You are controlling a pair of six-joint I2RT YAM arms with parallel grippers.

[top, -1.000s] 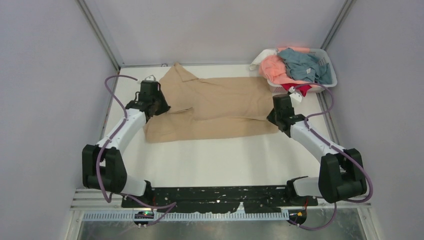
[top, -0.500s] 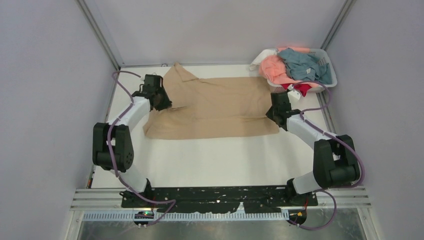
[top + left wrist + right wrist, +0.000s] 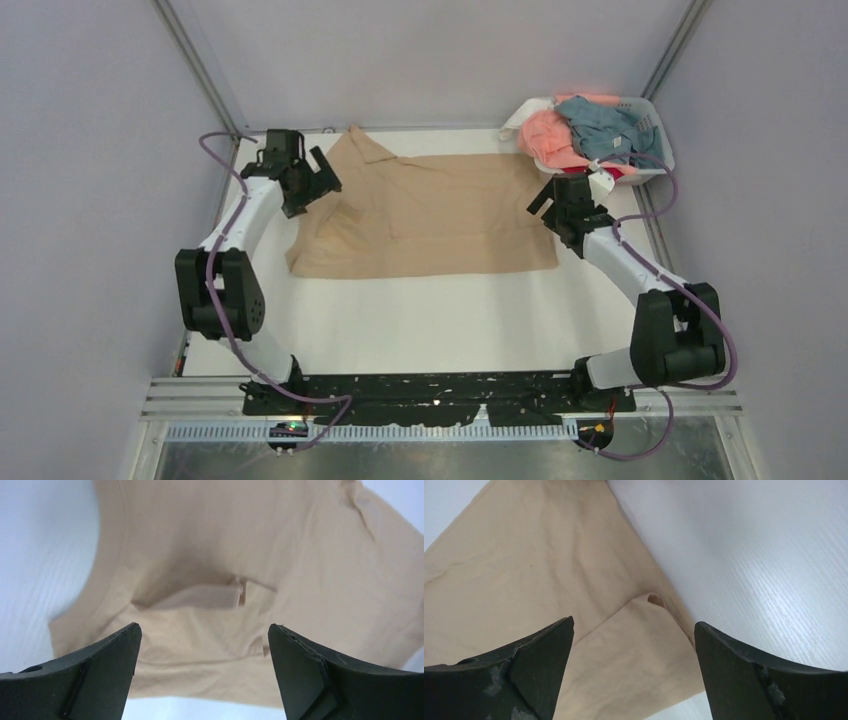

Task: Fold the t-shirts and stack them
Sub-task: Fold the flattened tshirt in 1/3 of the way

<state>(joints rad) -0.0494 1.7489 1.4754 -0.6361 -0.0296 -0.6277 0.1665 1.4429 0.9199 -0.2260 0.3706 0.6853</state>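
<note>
Spread, the left gripper (image 3: pixel 202 630) and right gripper (image 3: pixel 634 625) are hovering over the part-folded tan t-shirt (image 3: pixel 440 215), likely needing fresh edge grips next.

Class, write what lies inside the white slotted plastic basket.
Inside the white slotted plastic basket: a salmon-pink shirt, a grey-blue shirt and a red scrap. Anything beneath them is covered.

White links (image 3: pixel 620 262), black joints (image 3: pixel 215 295), looping purple cables (image 3: pixel 667 183), dark wedge-shaped fingers (image 3: pixel 90 680).
</note>
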